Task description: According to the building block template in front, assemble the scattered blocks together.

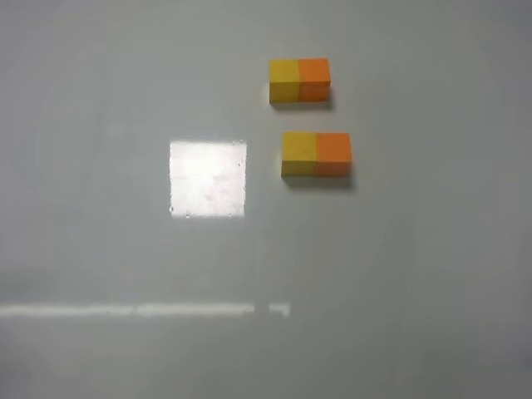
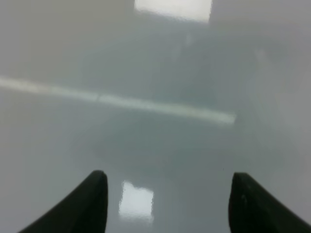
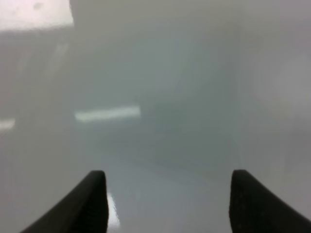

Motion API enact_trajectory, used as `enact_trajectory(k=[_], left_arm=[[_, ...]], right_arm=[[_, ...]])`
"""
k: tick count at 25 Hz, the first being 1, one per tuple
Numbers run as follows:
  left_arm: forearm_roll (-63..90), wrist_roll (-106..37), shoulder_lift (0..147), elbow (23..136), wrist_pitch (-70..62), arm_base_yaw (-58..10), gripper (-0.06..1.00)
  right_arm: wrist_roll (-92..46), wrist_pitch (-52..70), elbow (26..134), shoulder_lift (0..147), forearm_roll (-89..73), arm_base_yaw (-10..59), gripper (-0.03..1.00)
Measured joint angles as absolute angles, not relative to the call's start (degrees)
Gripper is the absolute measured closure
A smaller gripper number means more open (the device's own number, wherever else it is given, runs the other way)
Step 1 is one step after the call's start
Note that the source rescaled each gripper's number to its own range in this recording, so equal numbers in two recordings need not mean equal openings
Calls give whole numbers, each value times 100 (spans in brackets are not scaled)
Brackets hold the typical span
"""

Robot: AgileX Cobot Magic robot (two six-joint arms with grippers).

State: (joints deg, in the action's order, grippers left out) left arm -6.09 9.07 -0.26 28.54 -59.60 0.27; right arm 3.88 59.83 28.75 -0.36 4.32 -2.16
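Note:
In the exterior high view the building block template, a small yellow-and-orange bar, lies at the far side of the grey table. Just in front of it the yellow cube and the orange cube lie side by side and touching, yellow on the left, in the same order as the template. Neither arm shows in that view. In the left wrist view my left gripper is open and empty over bare table. In the right wrist view my right gripper is open and empty too. No block shows in either wrist view.
The grey table has a bright square light reflection left of the blocks and a thin bright reflected strip nearer the front.

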Motion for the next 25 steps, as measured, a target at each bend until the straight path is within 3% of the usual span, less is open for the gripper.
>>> enact_trajectory(k=[25], left_arm=[[-609, 884, -26, 2854, -5960, 27, 58]], right_arm=[[369, 5983, 2875, -36, 427, -216, 54]])
